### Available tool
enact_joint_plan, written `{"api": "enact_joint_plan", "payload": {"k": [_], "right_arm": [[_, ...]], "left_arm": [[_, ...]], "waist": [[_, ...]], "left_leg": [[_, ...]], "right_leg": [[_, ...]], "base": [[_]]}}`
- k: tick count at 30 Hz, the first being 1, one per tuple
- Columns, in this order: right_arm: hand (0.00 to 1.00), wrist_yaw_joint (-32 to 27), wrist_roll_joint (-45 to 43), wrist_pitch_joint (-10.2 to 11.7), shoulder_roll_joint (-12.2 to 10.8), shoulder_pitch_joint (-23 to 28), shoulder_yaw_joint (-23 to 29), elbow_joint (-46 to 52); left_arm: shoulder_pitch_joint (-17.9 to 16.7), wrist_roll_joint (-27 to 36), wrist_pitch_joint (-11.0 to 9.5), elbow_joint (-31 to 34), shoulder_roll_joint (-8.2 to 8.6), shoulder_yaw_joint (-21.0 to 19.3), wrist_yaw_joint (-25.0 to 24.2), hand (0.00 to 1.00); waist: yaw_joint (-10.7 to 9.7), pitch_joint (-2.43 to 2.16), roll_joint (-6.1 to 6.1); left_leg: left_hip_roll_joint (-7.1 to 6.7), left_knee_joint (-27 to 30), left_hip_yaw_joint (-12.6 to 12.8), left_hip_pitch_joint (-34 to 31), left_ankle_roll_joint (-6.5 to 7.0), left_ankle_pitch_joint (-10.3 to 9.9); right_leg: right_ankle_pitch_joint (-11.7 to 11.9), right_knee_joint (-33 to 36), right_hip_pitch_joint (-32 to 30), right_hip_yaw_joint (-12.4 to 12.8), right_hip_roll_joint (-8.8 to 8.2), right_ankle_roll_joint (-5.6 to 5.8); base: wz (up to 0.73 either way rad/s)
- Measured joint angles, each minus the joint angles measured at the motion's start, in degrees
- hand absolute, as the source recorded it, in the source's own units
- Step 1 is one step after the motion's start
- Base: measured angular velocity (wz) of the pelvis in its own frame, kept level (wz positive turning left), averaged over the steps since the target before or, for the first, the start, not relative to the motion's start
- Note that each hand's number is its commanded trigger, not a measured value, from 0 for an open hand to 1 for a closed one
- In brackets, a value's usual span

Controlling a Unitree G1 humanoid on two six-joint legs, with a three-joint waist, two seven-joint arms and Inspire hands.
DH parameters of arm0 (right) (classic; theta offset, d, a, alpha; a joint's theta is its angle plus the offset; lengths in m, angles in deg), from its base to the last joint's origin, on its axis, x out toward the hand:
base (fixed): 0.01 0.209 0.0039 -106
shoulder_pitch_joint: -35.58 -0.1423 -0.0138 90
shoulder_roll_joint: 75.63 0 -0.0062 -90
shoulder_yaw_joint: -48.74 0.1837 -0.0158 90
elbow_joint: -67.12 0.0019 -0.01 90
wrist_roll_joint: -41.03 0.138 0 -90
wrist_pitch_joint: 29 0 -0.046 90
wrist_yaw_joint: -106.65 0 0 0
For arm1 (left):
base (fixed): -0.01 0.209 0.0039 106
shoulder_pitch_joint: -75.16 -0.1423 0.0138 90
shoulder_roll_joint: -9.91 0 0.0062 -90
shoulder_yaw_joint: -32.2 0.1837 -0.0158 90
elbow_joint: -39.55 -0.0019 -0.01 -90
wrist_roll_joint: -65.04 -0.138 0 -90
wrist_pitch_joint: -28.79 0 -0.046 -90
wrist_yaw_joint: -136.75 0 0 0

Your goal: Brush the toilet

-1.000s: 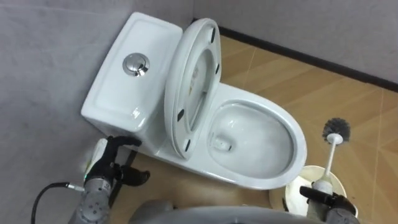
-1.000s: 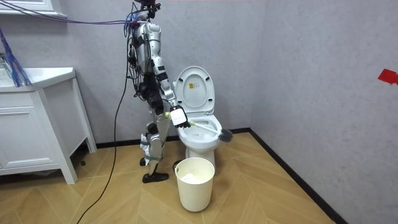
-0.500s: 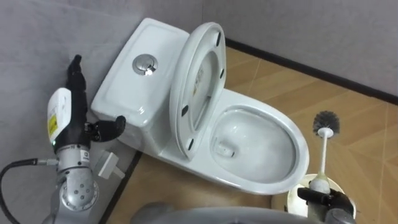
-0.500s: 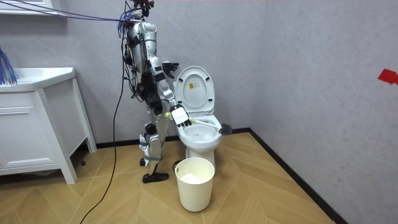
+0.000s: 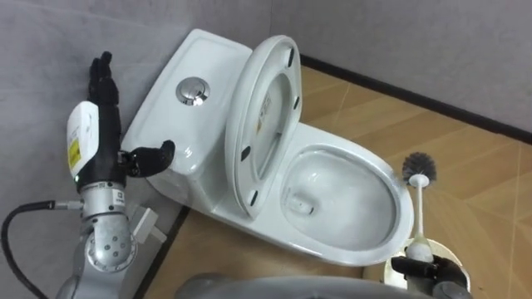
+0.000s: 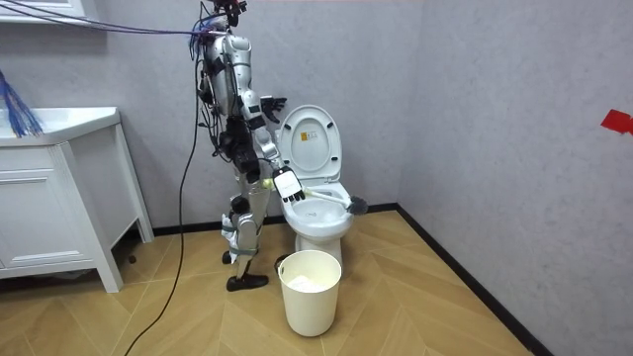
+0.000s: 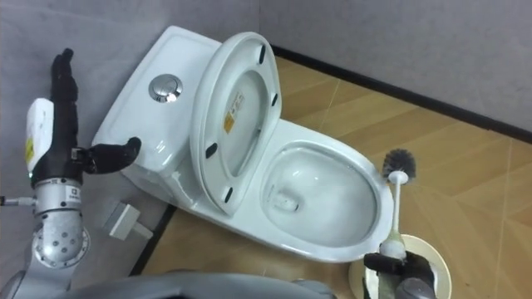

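1. Eye views: left hand (image 5: 98, 124) is up beside the tank, fingers straight, thumb out, holding nothing.
2. Right hand (image 5: 432, 270) at lower right, curled round the brush (image 5: 420, 208) handle. Brush upright, head just beside the toilet (image 5: 341, 154) rim, outside the bowl.
3. Seat (image 5: 262, 116) up.
4. Room view adds stance: I see the robot standing at the toilet's side, bin (image 6: 310, 292) on the floor in front.

My left robot hand (image 5: 101, 137) stands upright at 9 o'clock in my view. Its fingers are straight and point to 12 o'clock, and the thumb sticks out toward 3 o'clock. My right robot hand (image 5: 432, 271) sits low at 5 o'clock, fingers curled round the brush (image 5: 418, 209) handle.
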Motion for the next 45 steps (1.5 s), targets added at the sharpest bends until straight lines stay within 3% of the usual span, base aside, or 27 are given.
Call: {"api": "enact_joint_plan", "payload": {"k": [3, 10, 20, 30, 35, 38, 45], "right_arm": [[1.0, 0.3, -2.8, 0.0, -0.1, 0.1, -0.1, -0.6], [1.0, 0.0, -8.0, -0.1, 0.0, -1.3, -0.6, -0.7], [1.0, 0.2, -10.8, 0.0, 0.7, -5.3, -0.6, -1.0], [1.0, 0.1, -17.5, -0.3, 2.1, -5.2, -1.6, -0.6], [1.0, -2.8, -32.7, -0.4, 3.0, -5.4, -1.8, 1.8], [1.0, -4.6, -41.6, -0.6, 3.4, -5.7, -2.9, 4.1], [1.0, -7.3, -60.6, -1.4, 3.9, -6.2, -7.2, 8.8]], "left_arm": [[0.0, -0.6, 0.0, -0.7, 0.34, 0.7, -0.7, 0.0], [0.3, -0.5, 0.7, -6.3, -0.8, 5.6, -2.1, 0.0], [2.4, -0.4, 0.7, -10.5, -1.07, 6.9, -9.3, 0.0], [3.3, -1.2, -0.1, -14.5, -1.12, 7.1, -10.4, 0.0], [6.3, -7.2, -1.2, -18.4, -1.68, 7.0, -9.2, 0.0], [8.3, -7.4, -1.5, -20.1, -1.97, 7.1, -8.2, 0.0], [13.1, -12.3, -1.6, -24.2, -2.49, 8.1, -5.5, 0.0]], "waist": [[0.1, 0.06, 0.18], [-0.1, 0.08, 0.53], [-0.5, 0.36, -0.12], [-0.3, -0.5, 1.38], [0.3, -0.03, 0.5], [1.1, 0.13, -0.2], [2.0, 0.29, -0.7]], "left_leg": [[0.02, 0.0, 0.2, 0.0, 0.0, 0.0], [0.09, 0.1, 0.6, -0.9, -0.01, 0.0], [0.37, 0.2, 2.0, -2.2, 0.04, 0.0], [0.48, 0.2, 2.2, -2.8, 0.01, 0.1], [0.43, 0.1, 2.3, -3.3, -0.08, 0.8], [0.56, 0.1, 3.1, -4.4, -0.12, 1.3], [0.65, 2.1, 3.7, -8.2, 0.05, 1.5]], "right_leg": [[0.0, 0.0, 0.0, 0.1, 0.02, 0.0], [0.0, 0.3, -1.3, 0.3, 0.04, -0.01], [0.0, 1.1, -3.6, 1.6, 0.03, -0.06], [0.1, 1.2, -4.2, 1.9, 0.15, -0.14], [-0.2, 2.5, -5.8, 1.8, -0.12, -0.54], [-0.2, 2.8, -7.5, 2.8, -0.09, -0.74], [-0.1, 5.1, -11.1, 3.1, -0.4, -1.05]], "base": [[-0.01], [-0.03], [-0.07], [-0.01], [0.0], [-0.1], [-0.03]]}}
